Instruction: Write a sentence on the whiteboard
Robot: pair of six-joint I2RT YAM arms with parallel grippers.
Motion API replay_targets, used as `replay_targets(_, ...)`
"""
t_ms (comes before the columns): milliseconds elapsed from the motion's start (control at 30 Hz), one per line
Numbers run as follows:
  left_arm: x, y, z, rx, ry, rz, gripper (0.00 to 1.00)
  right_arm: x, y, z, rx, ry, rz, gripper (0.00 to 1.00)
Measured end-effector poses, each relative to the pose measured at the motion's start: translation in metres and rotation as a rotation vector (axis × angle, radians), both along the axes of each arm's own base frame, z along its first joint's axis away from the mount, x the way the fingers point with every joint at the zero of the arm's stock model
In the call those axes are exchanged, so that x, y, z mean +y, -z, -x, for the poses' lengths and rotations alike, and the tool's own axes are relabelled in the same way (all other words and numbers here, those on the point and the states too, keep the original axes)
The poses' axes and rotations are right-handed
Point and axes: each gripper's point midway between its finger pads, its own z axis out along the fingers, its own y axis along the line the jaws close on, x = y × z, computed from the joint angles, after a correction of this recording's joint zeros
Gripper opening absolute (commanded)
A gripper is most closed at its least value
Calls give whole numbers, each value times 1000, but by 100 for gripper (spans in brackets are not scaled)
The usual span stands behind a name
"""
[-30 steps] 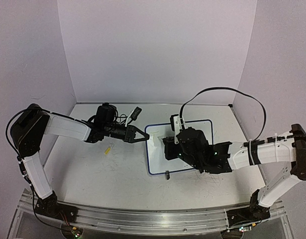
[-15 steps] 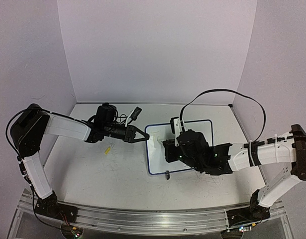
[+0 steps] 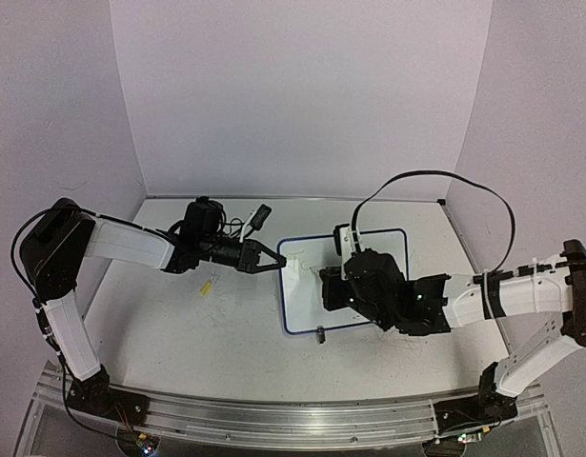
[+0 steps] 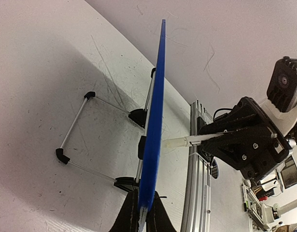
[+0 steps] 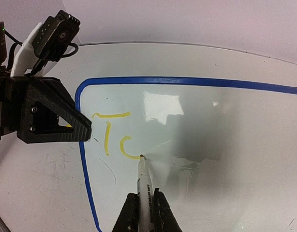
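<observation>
over the last second the right gripper (image 5: pixel 144 205) has drifted slightly rightward across the whiteboard (image 3: pixel 297 307); the left gripper (image 4: pixel 143 215) has not moved. the right jaws are closed tight on the marker (image 5: pixel 144 176), whose tip touches the board at the end of a half-drawn curve. the sentence (image 5: pixel 109 133) so far is a yellow "t" and part of an "o", near the board's left edge. the left jaws are pinched on the board's left rim, steadying it mid-table (image 3: pixel 178 324). judgement: writing has barely begun.
</observation>
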Motion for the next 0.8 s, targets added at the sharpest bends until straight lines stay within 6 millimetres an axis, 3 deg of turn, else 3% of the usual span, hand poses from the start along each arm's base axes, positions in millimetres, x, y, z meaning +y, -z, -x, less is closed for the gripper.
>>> replay_targets(800,0,0,0,2,-3,-1,0,15,-12,-9,-22,-4,-11,0)
